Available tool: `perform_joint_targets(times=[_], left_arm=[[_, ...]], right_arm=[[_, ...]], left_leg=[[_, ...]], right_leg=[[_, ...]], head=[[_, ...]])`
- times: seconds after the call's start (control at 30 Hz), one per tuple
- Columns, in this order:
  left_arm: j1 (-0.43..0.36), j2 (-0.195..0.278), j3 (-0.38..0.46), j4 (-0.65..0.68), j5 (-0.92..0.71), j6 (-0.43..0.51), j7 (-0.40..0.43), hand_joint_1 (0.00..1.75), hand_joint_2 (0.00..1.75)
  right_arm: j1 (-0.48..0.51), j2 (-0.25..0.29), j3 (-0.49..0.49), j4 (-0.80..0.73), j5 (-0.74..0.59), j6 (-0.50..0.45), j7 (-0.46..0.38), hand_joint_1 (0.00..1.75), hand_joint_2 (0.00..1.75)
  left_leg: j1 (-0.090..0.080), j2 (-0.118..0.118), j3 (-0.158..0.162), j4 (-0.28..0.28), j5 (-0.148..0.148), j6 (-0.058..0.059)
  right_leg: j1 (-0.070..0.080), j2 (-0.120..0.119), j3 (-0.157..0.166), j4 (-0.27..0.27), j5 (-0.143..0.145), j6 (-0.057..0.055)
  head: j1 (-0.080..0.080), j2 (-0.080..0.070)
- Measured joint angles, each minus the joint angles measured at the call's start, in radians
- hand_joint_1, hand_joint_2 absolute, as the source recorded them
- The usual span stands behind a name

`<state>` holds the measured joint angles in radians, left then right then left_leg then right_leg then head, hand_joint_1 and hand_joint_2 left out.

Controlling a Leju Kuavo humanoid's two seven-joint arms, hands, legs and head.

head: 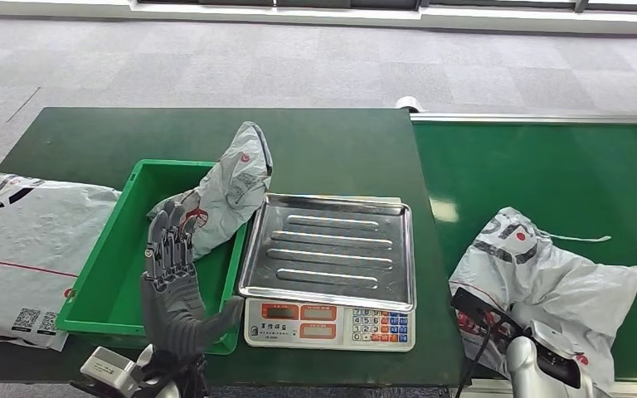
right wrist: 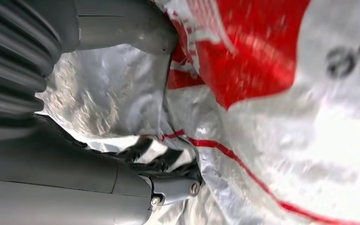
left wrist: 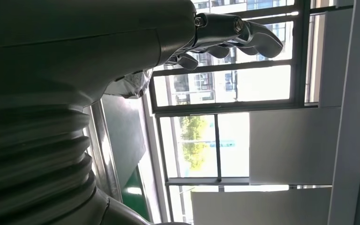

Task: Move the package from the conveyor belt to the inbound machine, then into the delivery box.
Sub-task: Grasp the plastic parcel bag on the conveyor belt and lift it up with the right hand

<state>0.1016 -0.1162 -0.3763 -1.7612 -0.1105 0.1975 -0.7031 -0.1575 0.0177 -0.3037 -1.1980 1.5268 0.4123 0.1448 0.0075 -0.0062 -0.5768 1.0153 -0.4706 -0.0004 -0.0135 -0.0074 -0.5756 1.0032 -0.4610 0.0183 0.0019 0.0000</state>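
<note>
- Two grey courier bags matter here: one crumpled poly mailer (head: 539,278) lies on the green conveyor belt (head: 547,166), right in front of the right robot hand (right wrist: 122,140); a second mailer (head: 228,186) leans over the far rim of the green bin (head: 104,290), just beyond the left robot hand (head: 170,286).
- Left robot hand: raised upright over the bin, fingers apart, nothing in it. Prob. hovering clear since that mailer already sits in the delivery box.
- Right robot hand: low by the belt, pressed into the belt mailer's film in the right wrist view. Fingers look sunk in the folds, but whether they're clamped or only touching — cannot tell.
- Weighing scale (head: 328,257) w/ steel tray sits on the counter (head: 332,149) betw. the two robot hands, tray bare; presumably the inbound machine, so the belt mailer's next stop. It stands next to the bin, so the hop is short.
- Third, larger mailer (head: 17,249) lies flat outboard of the left robot hand, beside the bin.
- Writing: red logo patches + black lettering on the bags, QR codes on the large one; none legible. Scale keypad digits small but just readable.
</note>
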Motion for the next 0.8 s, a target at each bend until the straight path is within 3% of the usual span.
perform_joint_targets(times=[0.13, 0.6, 0.8], left_arm=[[0.001, 0.009, -0.001, -0.001, 0.009, 0.023, 0.0, 0.0, 1.75], [0.002, 0.042, -0.012, -0.009, 0.024, 0.071, 0.0, 0.0, 1.75], [0.01, 0.053, -0.018, -0.023, 0.03, 0.088, 0.0, 0.0, 1.75]], right_arm=[[0.002, 0.001, 0.0, 0.002, -0.005, -0.052, 0.001, 1.75, 1.75], [0.002, 0.001, 0.022, -0.012, -0.016, -0.052, 0.005, 1.75, 1.75], [0.009, 0.001, 0.028, -0.066, -0.026, 0.054, 0.004, 1.75, 1.75]], left_leg=[[0.0, 0.0, 0.0, 0.0, 0.0, 0.0], [0.0, 0.0, -0.001, 0.0, -0.001, -0.001], [0.0, 0.0, -0.001, 0.0, -0.001, -0.001]], right_leg=[[0.0, 0.0, 0.0, 0.0, 0.0, 0.0], [0.0, 0.0, -0.001, 0.0, 0.0, 0.0], [0.0, 0.0, -0.001, 0.0, 0.0, 0.0]], head=[[0.0, 0.0], [0.0, 0.0], [0.0, 0.0]])
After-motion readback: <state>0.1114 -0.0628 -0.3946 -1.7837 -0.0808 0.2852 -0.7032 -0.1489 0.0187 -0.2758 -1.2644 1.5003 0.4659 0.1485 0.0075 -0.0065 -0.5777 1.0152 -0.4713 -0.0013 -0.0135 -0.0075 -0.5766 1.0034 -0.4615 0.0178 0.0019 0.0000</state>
